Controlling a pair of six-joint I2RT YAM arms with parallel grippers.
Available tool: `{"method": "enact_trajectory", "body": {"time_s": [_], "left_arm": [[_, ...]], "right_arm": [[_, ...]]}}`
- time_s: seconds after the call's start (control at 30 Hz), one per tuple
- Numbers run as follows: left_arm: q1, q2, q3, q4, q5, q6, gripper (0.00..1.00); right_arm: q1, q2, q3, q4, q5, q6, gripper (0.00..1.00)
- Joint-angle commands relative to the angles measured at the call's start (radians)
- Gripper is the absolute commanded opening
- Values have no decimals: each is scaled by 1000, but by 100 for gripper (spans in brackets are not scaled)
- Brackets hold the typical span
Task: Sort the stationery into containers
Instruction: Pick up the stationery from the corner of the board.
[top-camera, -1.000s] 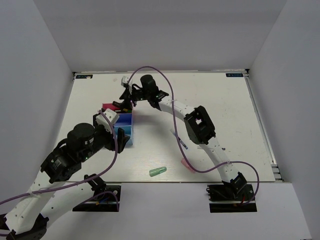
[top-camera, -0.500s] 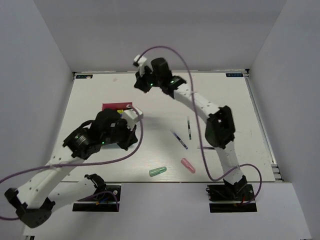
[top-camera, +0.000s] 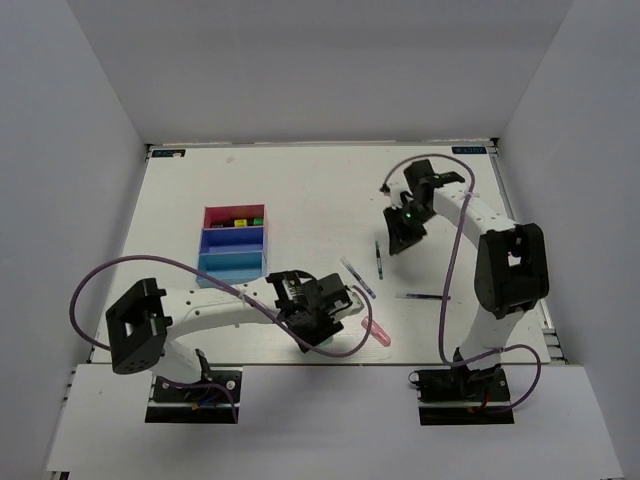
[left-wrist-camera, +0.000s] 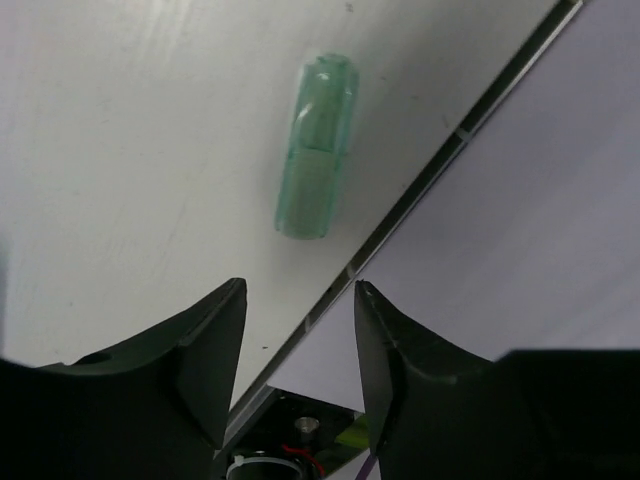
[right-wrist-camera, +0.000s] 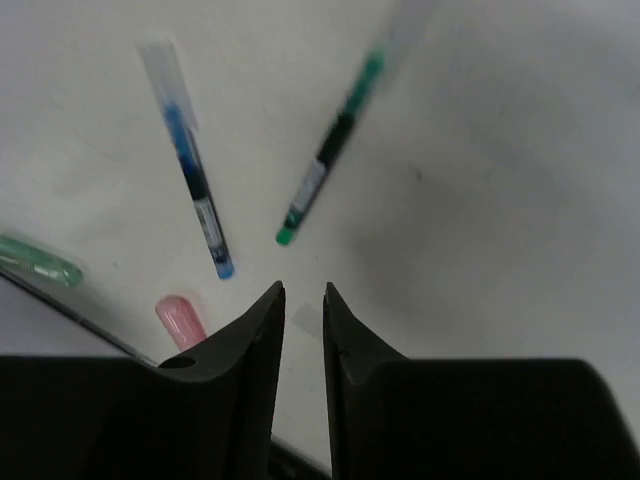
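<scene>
Both claws have come away from the organizer (top-camera: 233, 243) on the left of the table (top-camera: 300, 180). It now sits in plain view with a few markers (top-camera: 238, 221) in its pink bin, and the two blue bins look bare from here. The left claw (left-wrist-camera: 297, 292) has swung round to the near edge and hangs half open with nothing in it. The green capsule (left-wrist-camera: 317, 160) lies flat by the table's lip just ahead of its fingertips, untouched. The right claw (right-wrist-camera: 303, 290) has drawn back to the right and hovers all but closed, gripping nothing, just short of the green pen (right-wrist-camera: 330, 150) and the blue pen (right-wrist-camera: 195, 200). A pink capsule (top-camera: 377, 332) waits near the edge. I'd say the markers are done and the loose pieces come next.
</scene>
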Motion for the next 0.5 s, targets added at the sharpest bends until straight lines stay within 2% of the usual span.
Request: {"method": "enact_trajectory", "body": {"time_s": [0.0,0.13,0.3,0.47], "left_arm": [[-39,-5,-46,111,-35,11,59],[-44,36,-61,182,-13,10,64],[-55,108,-61,246,-32,3,64],[-56,182,-44,269,-43,13,64]], "right_arm": [[-50,-172,-136,-15,-151,26,26],[-84,-205,-223,-7,-210,37,30],[-116,-260,-291,53,-244,60,30],[-142,-302,-337,99,-268,75,34]]}}
